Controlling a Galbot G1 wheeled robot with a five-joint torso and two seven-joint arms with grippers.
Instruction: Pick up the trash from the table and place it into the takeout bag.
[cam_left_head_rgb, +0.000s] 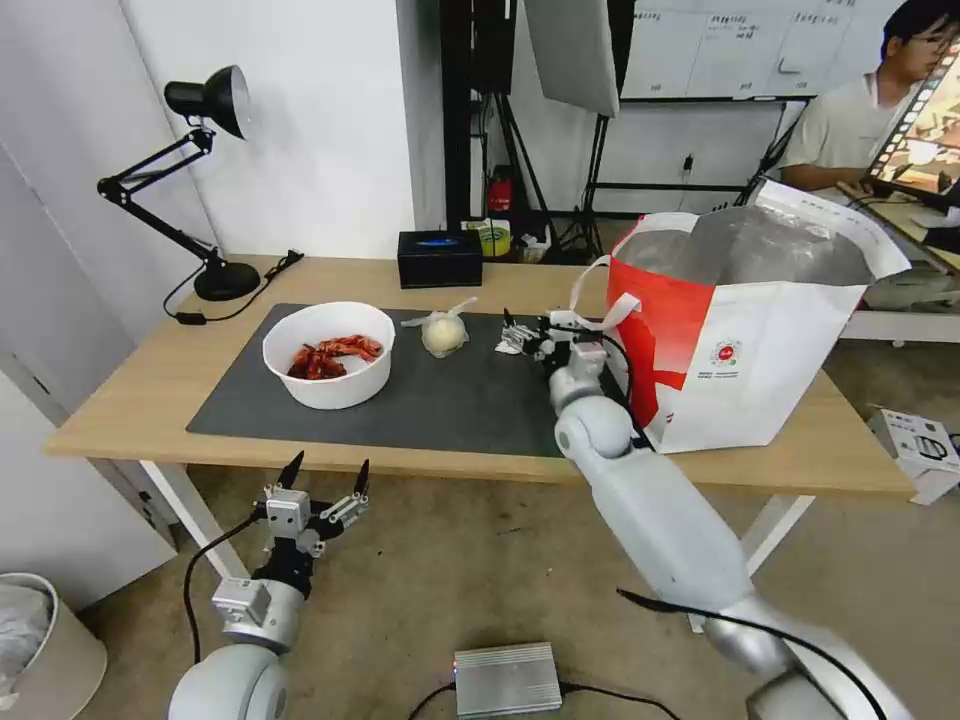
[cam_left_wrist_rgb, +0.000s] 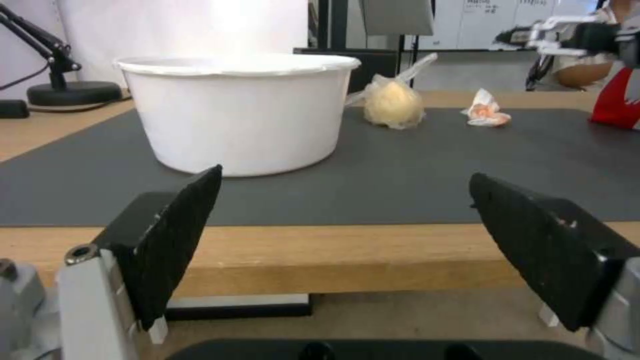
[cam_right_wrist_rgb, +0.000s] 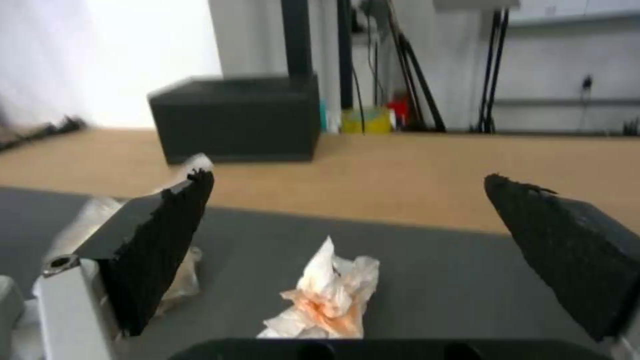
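— Head view first: any writing I can read?

— Only a round red logo on the takeout bag, right of centre. My right gripper reaches mid-frame, spread over the crumpled tissue. My left gripper hangs lower left, fingers apart.

— Wrist views?

— Left: bowl upper left. Right: tissue bottom centre, peak upward.

Right gripper spread wide over crumpled tissue nr mat's far edge, tissue in view btwn fingers, knotted bag just beside, takeout bag walled off table's right end, white bowl blocked mat's left part, front strip of mat was free.
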